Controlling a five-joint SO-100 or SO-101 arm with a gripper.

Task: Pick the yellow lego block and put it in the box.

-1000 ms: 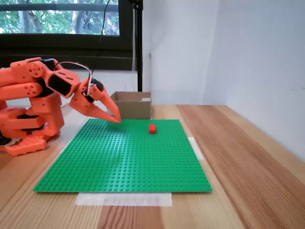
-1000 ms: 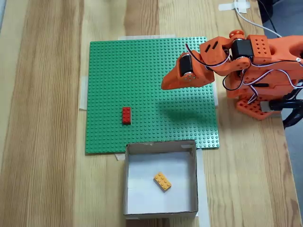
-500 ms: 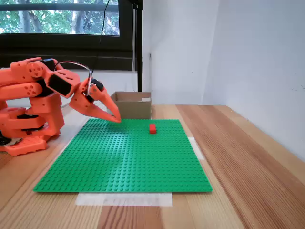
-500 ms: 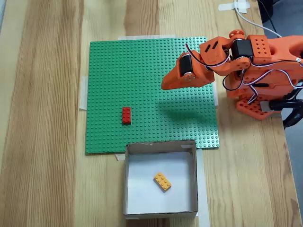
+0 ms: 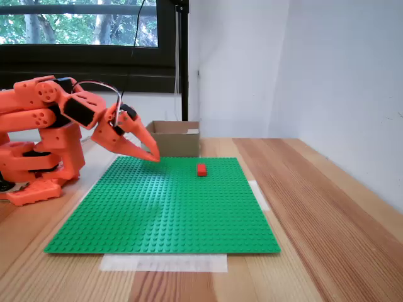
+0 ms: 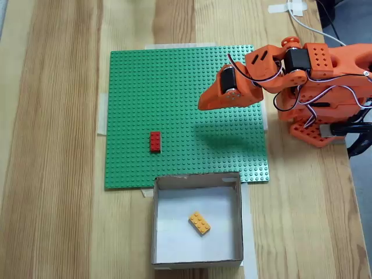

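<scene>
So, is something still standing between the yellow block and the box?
No. The yellow block already lies inside the box, on its floor. The gripper hangs over the green plate, holding nothing.

Both fixed views are evenly and brightly lit by soft daylight. In the side-on fixed view the window [image 5: 79,25] at the far left is the bright source, its foliage slightly washed out, and the white wall [image 5: 315,69] at the right is softly lit with no hard shadows. A faint darker patch lies on the green baseplate [image 5: 164,207] near the arm. From above, a soft-edged shadow falls on the baseplate [image 6: 174,81] just beside the gripper [image 6: 202,104]. The wooden table [image 6: 52,145] carries a mild sheen. Focus is sharp throughout, with no visible blur or edge distortion.
</scene>
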